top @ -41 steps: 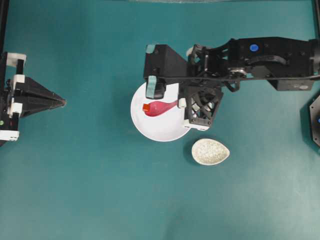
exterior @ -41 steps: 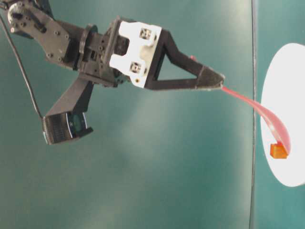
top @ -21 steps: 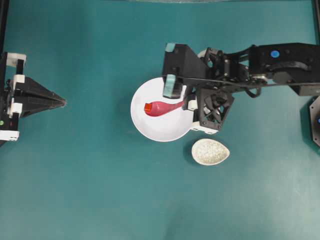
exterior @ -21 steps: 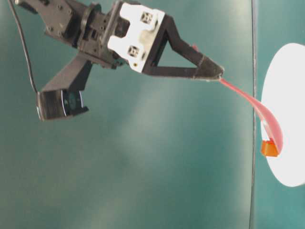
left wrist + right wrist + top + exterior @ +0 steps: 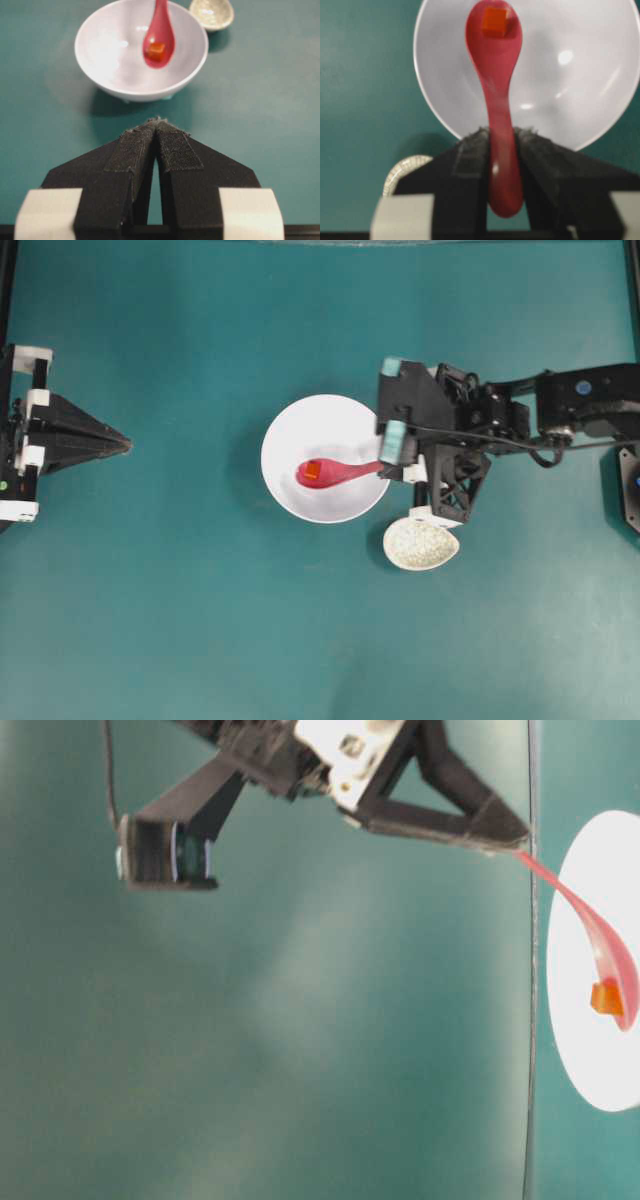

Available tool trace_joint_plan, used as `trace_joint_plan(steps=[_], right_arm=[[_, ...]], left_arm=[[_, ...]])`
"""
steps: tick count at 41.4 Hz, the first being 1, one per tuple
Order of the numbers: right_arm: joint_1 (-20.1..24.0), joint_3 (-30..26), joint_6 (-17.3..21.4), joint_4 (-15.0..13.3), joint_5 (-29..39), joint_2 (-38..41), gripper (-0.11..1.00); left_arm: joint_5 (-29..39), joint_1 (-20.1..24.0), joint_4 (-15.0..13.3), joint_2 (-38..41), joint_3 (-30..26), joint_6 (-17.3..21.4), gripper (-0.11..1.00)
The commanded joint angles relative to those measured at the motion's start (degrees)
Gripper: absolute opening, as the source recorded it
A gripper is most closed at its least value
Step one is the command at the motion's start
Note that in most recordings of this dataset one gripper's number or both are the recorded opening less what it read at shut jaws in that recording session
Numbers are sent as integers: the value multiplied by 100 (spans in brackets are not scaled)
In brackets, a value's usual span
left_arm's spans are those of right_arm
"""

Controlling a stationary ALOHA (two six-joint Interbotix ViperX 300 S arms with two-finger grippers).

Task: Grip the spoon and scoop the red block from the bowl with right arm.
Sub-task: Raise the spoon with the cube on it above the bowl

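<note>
The pink-red spoon [image 5: 340, 473] [image 5: 496, 65] reaches over the white bowl [image 5: 290, 500] [image 5: 580, 100], its handle clamped between the fingers of my right gripper [image 5: 397, 471] [image 5: 501, 135] at the bowl's right rim. The red block [image 5: 311, 473] [image 5: 495, 21] [image 5: 605, 997] [image 5: 156, 49] lies in the spoon's scoop [image 5: 159, 42], above the bowl's floor [image 5: 115, 65]. My left gripper [image 5: 125, 445] [image 5: 157, 122] is shut on nothing at the far left, pointing toward the bowl.
A small speckled egg-shaped spoon rest [image 5: 421, 544] [image 5: 402, 170] [image 5: 211, 12] sits just below the right gripper, beside the bowl. A teal mat [image 5: 200, 620] covers the table. The right arm [image 5: 560, 415] stretches in from the right edge.
The right arm has drawn back to the right with the spoon. The block, earlier at the scoop's tip, now rests inside the scoop. The left gripper has not moved.
</note>
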Motion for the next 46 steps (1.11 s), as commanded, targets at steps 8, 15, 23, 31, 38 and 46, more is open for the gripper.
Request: trace_joint_plan(steps=[8,15,23,31,38,46], right_arm=[[35,729,9,18,-1441,-316,24],[35,940,9,26,-1793,-316,24],[35,932,9,35,-1846,-316,24],[35,932,9,35,-1863,-334,24],[35,896,9,44,-2030,-334,24],[35,861,9,62,-2074,-378,24]], left_arm=[[-35,18,18,18,-88,0,0],[-35,18,9,18,-79,0,0],[-18,9,9,18,-88,0,0],[-18,9,18,18,-88,-9,0],[-9,9,18,18,-88,-9,0],[-9,9,9,9,-88,-9,0]])
